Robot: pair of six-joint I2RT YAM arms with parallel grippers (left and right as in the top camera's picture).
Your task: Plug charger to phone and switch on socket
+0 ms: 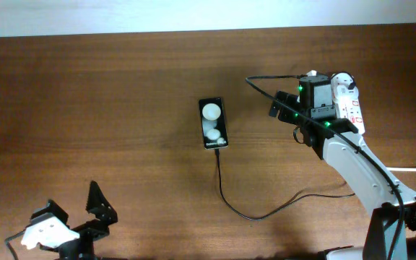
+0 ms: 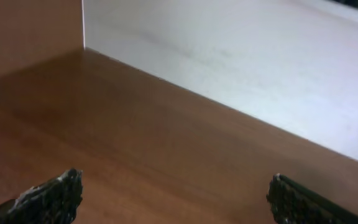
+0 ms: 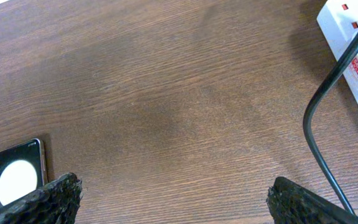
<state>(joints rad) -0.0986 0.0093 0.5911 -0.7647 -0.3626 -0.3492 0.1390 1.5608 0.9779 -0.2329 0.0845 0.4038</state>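
Note:
The black phone (image 1: pixel 212 124) lies flat mid-table, with two white round patches on it; its corner shows in the right wrist view (image 3: pixel 17 177). The charger's thin black cable (image 1: pixel 226 198) meets the phone's near short edge and curves right under my right arm. The white socket strip (image 1: pixel 352 108) lies at the right, partly hidden by that arm, with a white rounded adapter (image 1: pixel 344 81) at its far end; its red marks show in the right wrist view (image 3: pixel 352 56). My right gripper (image 1: pixel 286 121) (image 3: pixel 176 196) is open and empty, between phone and strip. My left gripper (image 1: pixel 100 206) (image 2: pixel 176 199) is open and empty at the near left.
A thick white cord (image 1: pixel 414 170) leaves the strip at the right edge. A black cable (image 3: pixel 316 118) loops across the right wrist view beside the strip. A white wall (image 2: pixel 260 62) borders the table in the left wrist view.

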